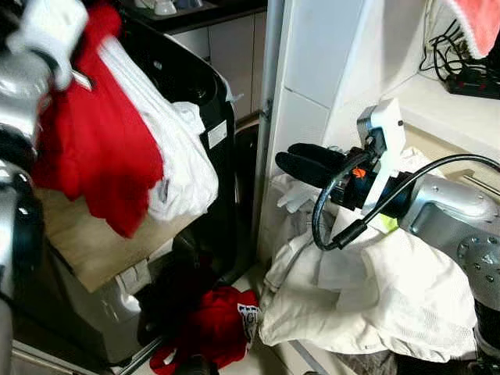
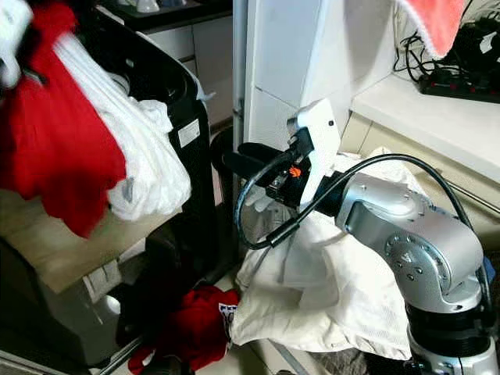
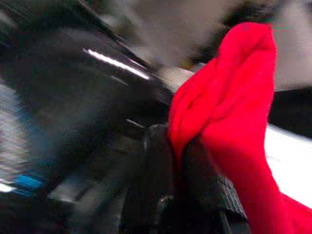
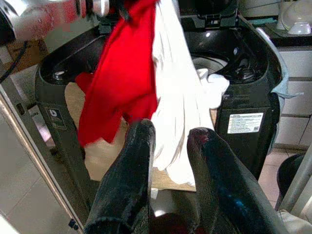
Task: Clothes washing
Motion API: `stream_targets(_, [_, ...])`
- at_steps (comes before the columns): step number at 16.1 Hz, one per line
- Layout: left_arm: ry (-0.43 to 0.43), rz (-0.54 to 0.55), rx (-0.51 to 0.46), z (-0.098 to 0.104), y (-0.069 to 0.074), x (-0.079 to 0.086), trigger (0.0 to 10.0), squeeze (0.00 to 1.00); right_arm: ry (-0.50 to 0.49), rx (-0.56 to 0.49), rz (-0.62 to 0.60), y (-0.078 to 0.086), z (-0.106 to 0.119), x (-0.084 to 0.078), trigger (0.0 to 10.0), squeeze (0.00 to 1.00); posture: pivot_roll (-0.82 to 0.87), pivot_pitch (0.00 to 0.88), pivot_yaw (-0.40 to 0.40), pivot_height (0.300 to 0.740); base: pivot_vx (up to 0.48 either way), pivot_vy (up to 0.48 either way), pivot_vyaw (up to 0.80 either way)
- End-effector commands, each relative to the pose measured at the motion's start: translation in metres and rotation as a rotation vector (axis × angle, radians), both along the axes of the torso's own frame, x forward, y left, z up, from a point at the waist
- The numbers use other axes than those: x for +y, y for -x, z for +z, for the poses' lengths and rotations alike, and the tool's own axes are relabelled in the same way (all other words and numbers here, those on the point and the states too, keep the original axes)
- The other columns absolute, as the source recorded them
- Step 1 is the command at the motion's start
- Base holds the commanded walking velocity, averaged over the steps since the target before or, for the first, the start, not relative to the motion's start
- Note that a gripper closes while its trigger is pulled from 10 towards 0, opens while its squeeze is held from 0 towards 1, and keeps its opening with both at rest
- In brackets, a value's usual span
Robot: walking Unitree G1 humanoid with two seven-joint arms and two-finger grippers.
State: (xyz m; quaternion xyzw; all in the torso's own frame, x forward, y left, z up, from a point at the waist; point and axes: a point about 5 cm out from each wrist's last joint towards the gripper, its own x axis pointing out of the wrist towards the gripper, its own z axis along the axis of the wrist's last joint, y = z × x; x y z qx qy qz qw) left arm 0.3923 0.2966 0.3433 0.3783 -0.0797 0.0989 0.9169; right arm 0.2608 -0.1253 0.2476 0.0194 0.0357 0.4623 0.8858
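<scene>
My left gripper (image 3: 183,151) is clenched on a red garment (image 1: 94,141), which hangs high at my left in a long crumpled drape with a white garment (image 1: 168,152) beside it, both dangling over the open top of the black washing machine (image 4: 243,97). My right gripper (image 4: 168,146) is held out level toward the machine with its fingers a little apart and gripping nothing, above a heap of white laundry (image 1: 375,289), while another red cloth (image 1: 215,324) lies on the floor by the machine's foot. My right wrist view takes in the machine's partly hidden tub rim and front label, whereas my left wrist view, blurred, gives the red fabric pinched between my fingers.
</scene>
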Motion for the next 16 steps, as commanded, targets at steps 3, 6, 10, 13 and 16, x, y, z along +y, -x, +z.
stream_targets(3, [-0.297,0.205,-0.691,0.143,0.055,-0.004,0.0,0.00,-0.012,-0.039,-0.087,-0.010,0.007,-0.008,10.0,0.00,-0.12,0.000,0.034,0.740,0.000,0.000,0.00])
stream_targets(6, [-0.454,0.243,-0.890,0.176,0.074,-0.022,0.0,0.00,-0.039,-0.065,-0.145,-0.016,0.012,-0.012,10.0,0.00,-0.12,0.000,0.038,0.740,0.000,0.000,0.00])
stream_targets(10, [-0.273,0.088,-0.084,0.065,0.004,-0.015,10.0,0.00,-0.016,-0.059,-0.130,-0.016,0.004,-0.005,10.0,0.00,-0.11,0.000,0.036,0.740,0.000,0.000,0.00])
stream_targets(13, [-0.193,0.111,0.273,-0.012,-0.004,0.004,10.0,0.00,0.039,-0.036,-0.060,-0.006,-0.007,0.003,10.0,0.00,-0.12,0.000,0.035,0.740,0.000,0.000,0.00])
stream_targets(16, [-0.032,0.086,0.307,-0.012,0.001,0.014,10.0,1.00,0.091,0.000,0.009,0.003,-0.017,0.011,10.0,0.00,-0.12,0.000,0.028,0.740,0.000,0.000,0.00])
